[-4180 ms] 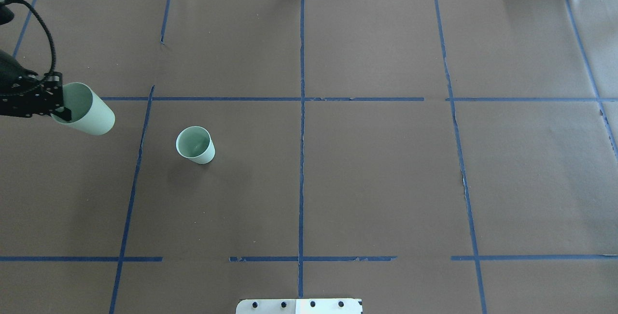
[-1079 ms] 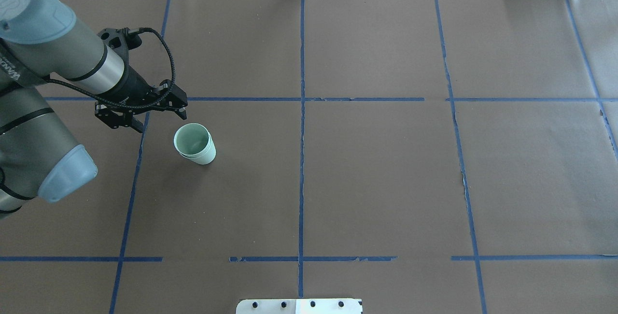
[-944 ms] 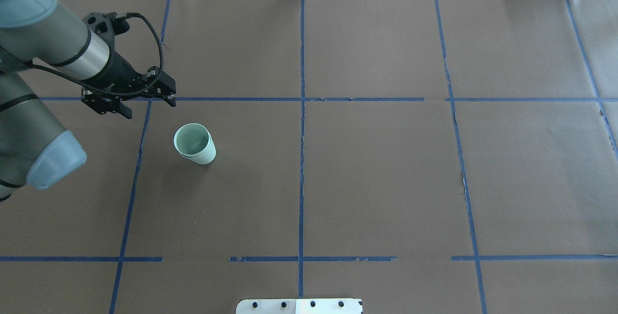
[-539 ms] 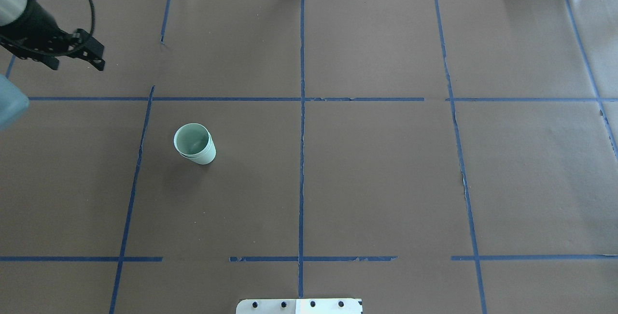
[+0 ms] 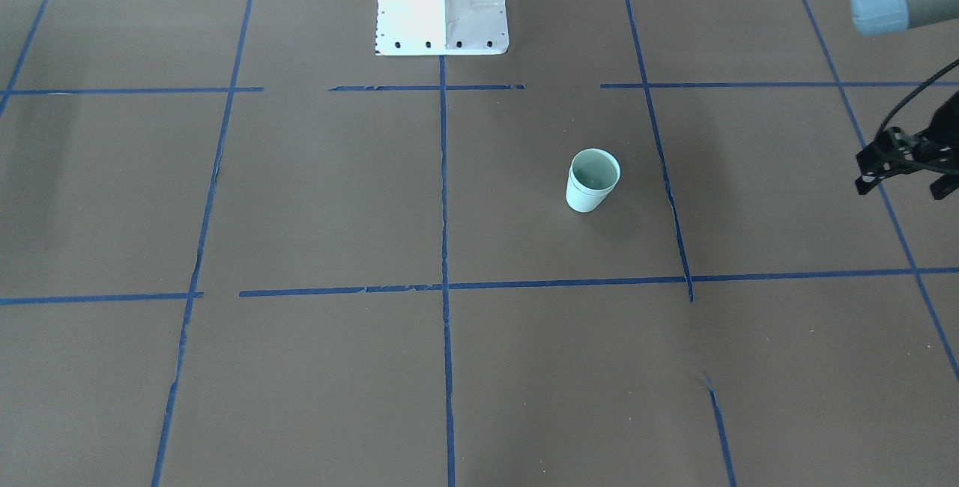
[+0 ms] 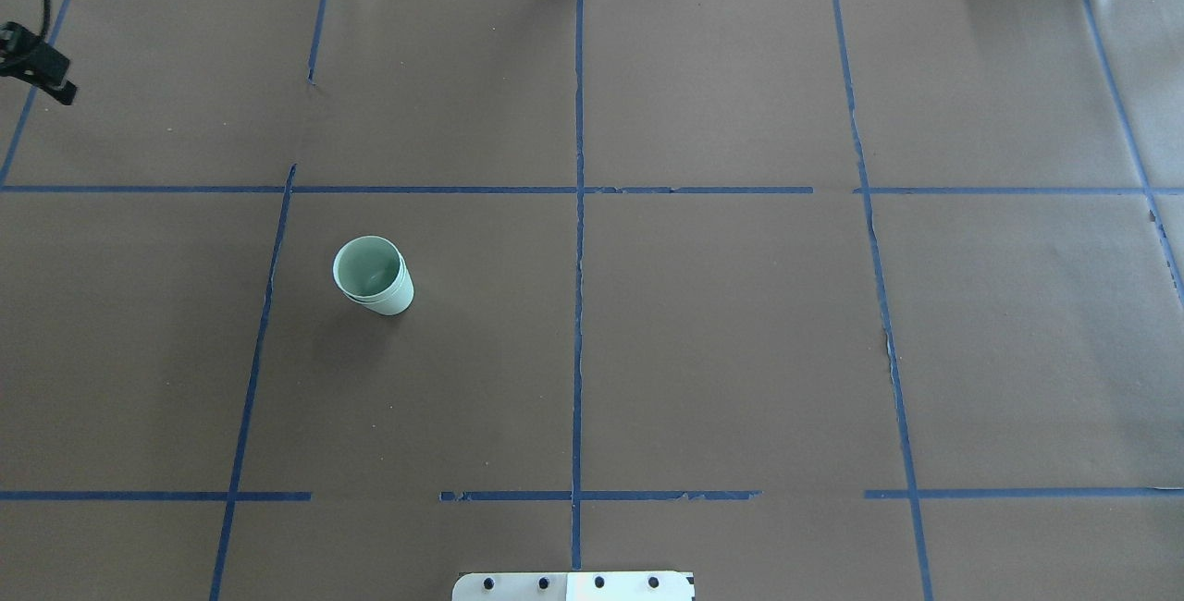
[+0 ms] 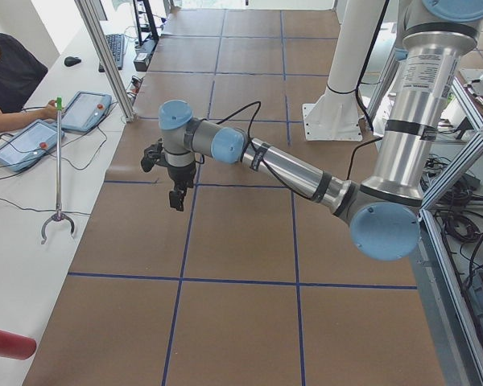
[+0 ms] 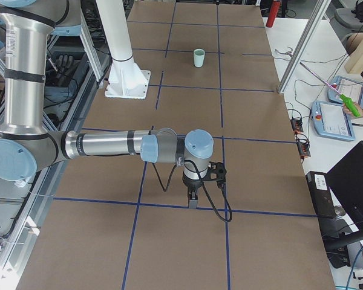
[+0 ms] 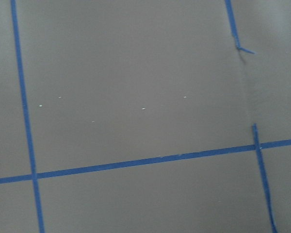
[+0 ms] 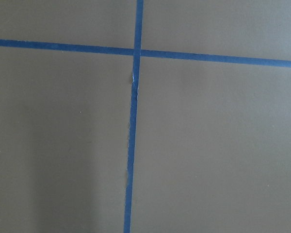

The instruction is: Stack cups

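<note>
The two pale mint-green cups (image 6: pixel 373 275) stand nested one inside the other, upright on the brown table left of centre. They also show in the front view (image 5: pixel 593 180) and small at the far end in the right side view (image 8: pixel 198 58). My left gripper (image 5: pixel 901 181) is open and empty, well clear of the cups at the table's left end (image 7: pixel 166 180). Only one of its fingers (image 6: pixel 55 87) shows at the overhead view's left edge. My right gripper (image 8: pixel 193 198) hangs over the table's right end, and it is open.
Blue tape lines (image 6: pixel 578 240) divide the brown table cover into squares. The white robot base plate (image 5: pixel 442 19) sits at the robot's edge. Tablets (image 7: pixel 84 111) and a reaching tool (image 7: pixel 58 217) lie on the white side bench.
The left gripper earlier held one cup; that cup now sits inside the other. In the last second the open gripper drew away from the stack to the far left edge.
</note>
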`<action>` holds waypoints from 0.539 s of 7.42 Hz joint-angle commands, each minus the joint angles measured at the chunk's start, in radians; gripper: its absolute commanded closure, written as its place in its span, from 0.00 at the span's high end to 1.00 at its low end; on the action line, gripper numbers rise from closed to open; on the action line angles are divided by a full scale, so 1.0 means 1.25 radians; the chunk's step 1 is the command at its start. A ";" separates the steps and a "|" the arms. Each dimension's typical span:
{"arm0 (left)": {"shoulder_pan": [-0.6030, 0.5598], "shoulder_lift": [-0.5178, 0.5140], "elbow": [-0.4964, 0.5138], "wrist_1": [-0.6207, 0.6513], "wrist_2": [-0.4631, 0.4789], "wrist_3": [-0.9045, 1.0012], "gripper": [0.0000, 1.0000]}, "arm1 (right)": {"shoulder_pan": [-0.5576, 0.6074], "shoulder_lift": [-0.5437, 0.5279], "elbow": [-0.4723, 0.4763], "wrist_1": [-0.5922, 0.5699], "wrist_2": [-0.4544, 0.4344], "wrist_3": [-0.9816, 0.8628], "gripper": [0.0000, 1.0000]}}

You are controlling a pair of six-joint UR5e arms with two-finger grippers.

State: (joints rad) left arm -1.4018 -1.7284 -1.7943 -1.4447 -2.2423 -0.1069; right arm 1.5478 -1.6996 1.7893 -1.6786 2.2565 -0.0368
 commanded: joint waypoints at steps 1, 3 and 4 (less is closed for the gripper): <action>-0.101 0.066 0.040 -0.003 -0.003 0.128 1.00 | 0.000 0.000 -0.001 0.000 0.000 0.000 1.00; -0.124 0.082 0.154 -0.046 -0.095 0.136 1.00 | 0.000 0.000 -0.001 0.000 0.000 0.000 1.00; -0.124 0.101 0.175 -0.080 -0.120 0.136 1.00 | 0.000 0.000 -0.001 0.000 0.000 0.000 1.00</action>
State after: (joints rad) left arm -1.5498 -1.6254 -1.6337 -1.4965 -2.3330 0.0580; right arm 1.5478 -1.6997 1.7887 -1.6782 2.2565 -0.0368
